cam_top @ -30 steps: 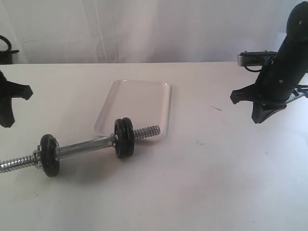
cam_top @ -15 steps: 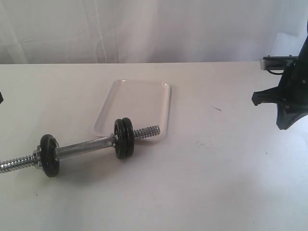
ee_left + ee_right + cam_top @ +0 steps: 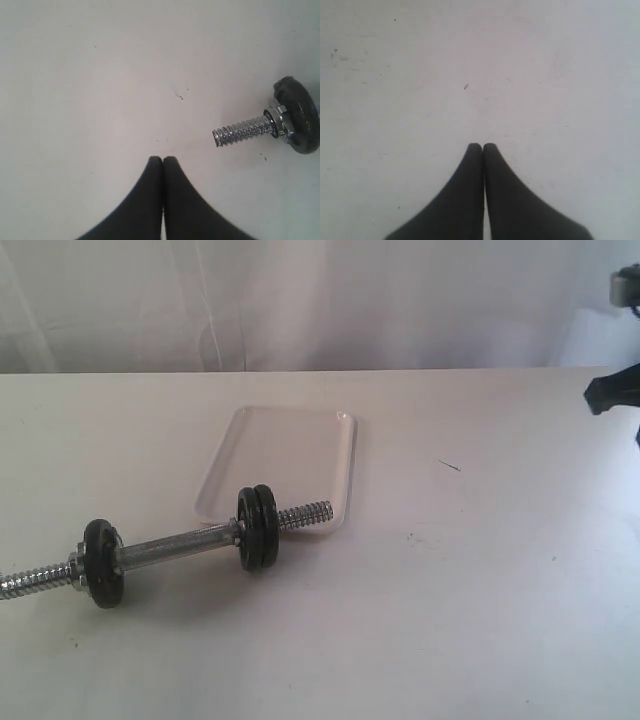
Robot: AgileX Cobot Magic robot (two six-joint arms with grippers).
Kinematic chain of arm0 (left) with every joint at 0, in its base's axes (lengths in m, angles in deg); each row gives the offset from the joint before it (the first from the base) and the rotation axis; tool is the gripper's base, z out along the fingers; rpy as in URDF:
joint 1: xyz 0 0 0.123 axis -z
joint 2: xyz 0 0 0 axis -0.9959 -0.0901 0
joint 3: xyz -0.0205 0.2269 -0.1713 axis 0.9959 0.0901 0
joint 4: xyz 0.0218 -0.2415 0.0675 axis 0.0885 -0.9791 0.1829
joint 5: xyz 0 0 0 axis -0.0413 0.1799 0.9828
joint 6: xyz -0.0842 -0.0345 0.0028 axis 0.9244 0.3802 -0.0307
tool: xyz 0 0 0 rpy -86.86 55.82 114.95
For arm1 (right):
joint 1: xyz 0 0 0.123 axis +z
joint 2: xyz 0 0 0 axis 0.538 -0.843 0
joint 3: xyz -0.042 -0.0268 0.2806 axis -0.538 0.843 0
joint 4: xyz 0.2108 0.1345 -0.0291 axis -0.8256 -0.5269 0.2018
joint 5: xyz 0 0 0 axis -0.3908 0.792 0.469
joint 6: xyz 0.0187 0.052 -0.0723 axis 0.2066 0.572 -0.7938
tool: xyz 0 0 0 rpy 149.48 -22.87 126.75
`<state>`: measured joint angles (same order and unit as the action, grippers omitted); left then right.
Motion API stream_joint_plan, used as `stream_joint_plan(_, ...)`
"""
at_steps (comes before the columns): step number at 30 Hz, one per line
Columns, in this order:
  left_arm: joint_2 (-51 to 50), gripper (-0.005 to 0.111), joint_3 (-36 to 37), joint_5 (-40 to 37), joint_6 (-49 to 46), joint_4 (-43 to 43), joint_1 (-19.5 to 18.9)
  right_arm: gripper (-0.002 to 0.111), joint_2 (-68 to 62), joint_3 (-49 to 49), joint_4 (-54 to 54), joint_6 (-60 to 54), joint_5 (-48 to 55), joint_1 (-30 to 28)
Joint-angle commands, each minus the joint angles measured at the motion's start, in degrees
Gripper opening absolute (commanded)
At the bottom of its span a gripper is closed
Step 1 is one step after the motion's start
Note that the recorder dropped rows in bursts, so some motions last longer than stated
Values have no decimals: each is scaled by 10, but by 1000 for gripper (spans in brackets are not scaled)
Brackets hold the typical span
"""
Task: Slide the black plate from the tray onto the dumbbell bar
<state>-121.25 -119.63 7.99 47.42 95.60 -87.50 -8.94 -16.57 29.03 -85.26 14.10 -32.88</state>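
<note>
The tray (image 3: 280,455) sits mid-table (image 3: 480,590). The dumbbell bar (image 3: 175,545) lies across its near rim, with the black plate (image 3: 262,525), seemingly one of a touching pair, on the bar. The left gripper (image 3: 163,159) and right gripper (image 3: 482,146) are both pressed together, holding nothing.

Table (image 3: 480,590): tray (image 3: 290,445) centre-rear; dumbbell bar (image 3: 175,545) before it, right end over the tray's front rim. On bar: two plates (image 3: 257,528) right, one plate (image 3: 102,562) left.
</note>
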Motion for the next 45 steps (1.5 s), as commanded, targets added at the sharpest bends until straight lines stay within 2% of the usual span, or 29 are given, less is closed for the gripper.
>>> stream_joint_plan(1,96,0,36,-52,12,37,0,0,118,30,1,3,-14,-2)
stream_joint_plan(9,282,0,91,-52,29,44,0,0,336,74,-4,-1,-31,-2)
stream_joint_plan(15,414,0,99,-52,29,40,0,0,491,95,-4,-1,-45,-2)
stream_joint_plan(23,573,0,99,-52,29,35,0,0,647,96,-4,-1,-46,-2)
stream_joint_plan(34,742,0,99,-52,29,40,0,0,811,96,-4,-1,-20,-2)
stream_joint_plan(39,765,0,100,-52,32,38,0,0,811,101,-4,-1,-8,-1)
stream_joint_plan(45,765,0,166,-52,32,35,0,0,811,168,-4,-1,-69,-1)
